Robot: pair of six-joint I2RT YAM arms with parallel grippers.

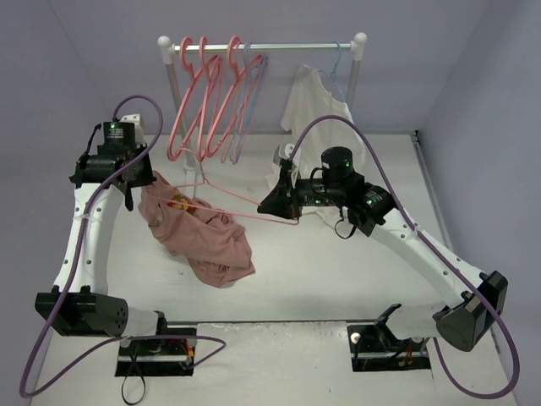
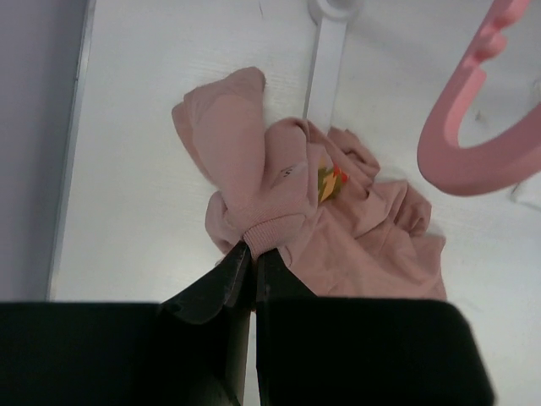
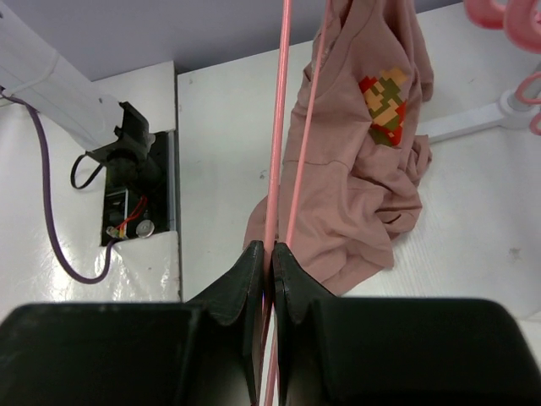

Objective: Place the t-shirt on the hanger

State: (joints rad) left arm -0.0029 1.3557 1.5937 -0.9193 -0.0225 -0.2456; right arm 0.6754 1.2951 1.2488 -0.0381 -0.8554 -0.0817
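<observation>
The salmon-pink t-shirt (image 1: 203,238) lies bunched on the table left of centre, its yellow-and-red print (image 3: 382,99) showing. My left gripper (image 1: 135,188) is shut on the shirt's ribbed collar (image 2: 269,228) and lifts that edge at the shirt's upper left. My right gripper (image 1: 279,203) is shut on the thin coral-pink hanger (image 1: 228,203), holding one end of it; the hanger reaches left over the shirt. In the right wrist view the hanger's rods (image 3: 277,135) run up from the jaws across the shirt (image 3: 355,178).
A white rack (image 1: 262,47) stands at the back with several coral-pink hangers (image 1: 203,101), a lavender one (image 1: 247,93) and a white shirt (image 1: 314,106) on a pale blue hanger (image 1: 336,63). The rack's foot (image 2: 325,68) lies by the shirt. Table edges are at left and right.
</observation>
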